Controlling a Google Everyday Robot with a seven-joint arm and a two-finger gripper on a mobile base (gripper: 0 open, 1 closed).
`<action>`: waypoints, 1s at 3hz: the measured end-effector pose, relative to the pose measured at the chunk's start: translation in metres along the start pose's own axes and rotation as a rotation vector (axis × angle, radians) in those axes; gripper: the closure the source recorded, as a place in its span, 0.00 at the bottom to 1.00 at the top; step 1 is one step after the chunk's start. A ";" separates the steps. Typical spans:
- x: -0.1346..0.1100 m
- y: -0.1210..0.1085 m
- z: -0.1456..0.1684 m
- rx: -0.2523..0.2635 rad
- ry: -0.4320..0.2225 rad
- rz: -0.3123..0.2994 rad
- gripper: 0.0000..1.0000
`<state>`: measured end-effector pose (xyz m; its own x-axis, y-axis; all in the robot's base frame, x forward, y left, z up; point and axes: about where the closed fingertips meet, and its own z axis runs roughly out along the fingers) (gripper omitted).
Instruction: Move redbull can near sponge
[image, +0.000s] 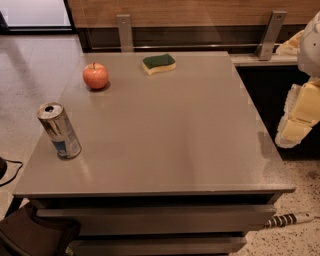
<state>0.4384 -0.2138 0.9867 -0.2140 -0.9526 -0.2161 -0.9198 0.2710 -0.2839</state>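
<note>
The redbull can stands upright near the table's left edge, silver with a blue patch low on its side and a pull-tab top. The sponge lies at the far middle of the table, dark green top over a pale yellow body. My gripper hangs off the table's right side, beyond the edge, far from both the can and the sponge. It holds nothing that I can see.
A red apple sits at the far left, between can and sponge. The grey table has a wooden wall and metal brackets behind it. A dark chair is at the front left.
</note>
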 end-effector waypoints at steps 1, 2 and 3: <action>0.000 0.000 0.000 0.000 0.000 0.000 0.00; -0.013 -0.004 0.001 0.004 -0.058 0.001 0.00; -0.042 -0.002 0.012 0.002 -0.185 0.018 0.00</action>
<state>0.4527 -0.1728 0.9854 -0.1661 -0.9062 -0.3890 -0.9156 0.2882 -0.2804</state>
